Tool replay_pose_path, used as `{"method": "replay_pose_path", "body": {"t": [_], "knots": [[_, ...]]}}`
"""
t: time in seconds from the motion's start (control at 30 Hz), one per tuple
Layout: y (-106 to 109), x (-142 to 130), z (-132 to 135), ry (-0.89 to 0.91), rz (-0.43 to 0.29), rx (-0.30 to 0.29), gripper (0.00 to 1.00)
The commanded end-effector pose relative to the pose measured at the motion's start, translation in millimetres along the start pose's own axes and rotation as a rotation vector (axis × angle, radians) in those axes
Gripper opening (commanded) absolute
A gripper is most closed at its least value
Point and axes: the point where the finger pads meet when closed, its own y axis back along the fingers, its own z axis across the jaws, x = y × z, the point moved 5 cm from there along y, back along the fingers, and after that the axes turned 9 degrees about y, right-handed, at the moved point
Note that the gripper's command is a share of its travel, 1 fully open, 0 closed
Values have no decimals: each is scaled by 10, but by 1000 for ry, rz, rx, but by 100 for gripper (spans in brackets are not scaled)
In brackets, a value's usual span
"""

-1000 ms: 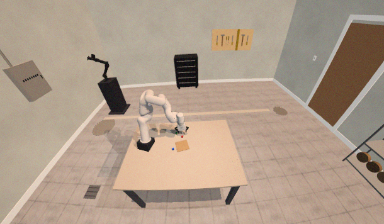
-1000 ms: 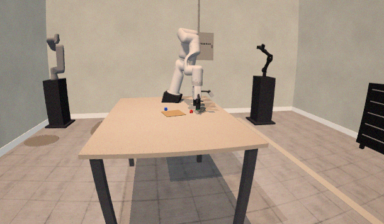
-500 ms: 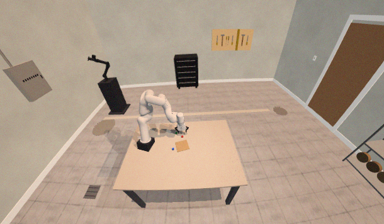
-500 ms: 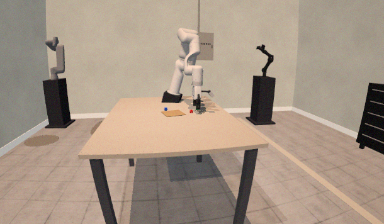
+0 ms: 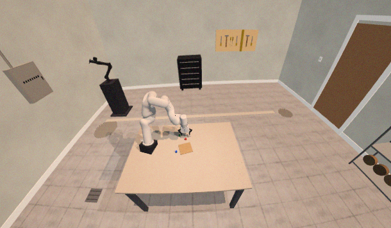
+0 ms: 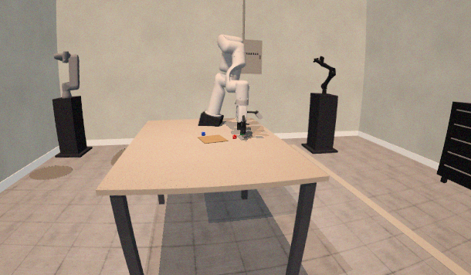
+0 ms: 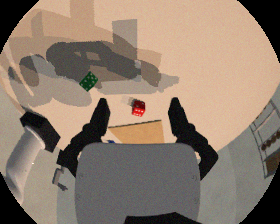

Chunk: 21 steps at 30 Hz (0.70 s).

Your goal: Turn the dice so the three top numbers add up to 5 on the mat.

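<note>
A tan square mat point(image 5: 186, 149) point(image 6: 212, 139) point(image 7: 139, 135) lies flat on the table point(image 5: 185, 173) point(image 6: 208, 166). No die is on it. A blue die point(image 5: 175, 152) point(image 6: 203, 134) lies on the table just beside the mat on the arm-base side. A red die point(image 5: 185, 139) point(image 6: 234, 136) point(image 7: 138, 108) and a green die point(image 5: 179, 135) point(image 6: 245, 134) point(image 7: 90, 82) lie on the table past the mat's other side. My gripper point(image 5: 185, 132) point(image 6: 242, 129) point(image 7: 138, 104) is open and empty. It hangs a little above the red and green dice; in the wrist view the red die shows between the fingertips.
The arm's base point(image 5: 148, 147) point(image 6: 211, 119) is mounted on the table near the blue die. Away from the table stand two pedestals with other arms point(image 6: 70, 123) point(image 6: 323, 120) and a black drawer cabinet point(image 5: 189, 72).
</note>
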Motion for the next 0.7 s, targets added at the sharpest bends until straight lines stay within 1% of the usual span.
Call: {"method": "replay_pose_path", "body": {"t": [0.0, 0.23, 0.4, 0.47, 0.67], "knots": [[10, -2, 13, 0, -1, -3, 100], [10, 34, -20, 0, -1, -3, 100], [9, 251, -212, 0, -1, -3, 100], [9, 251, -212, 0, -1, -3, 100], [8, 570, -495, 0, -1, -3, 100]]}}
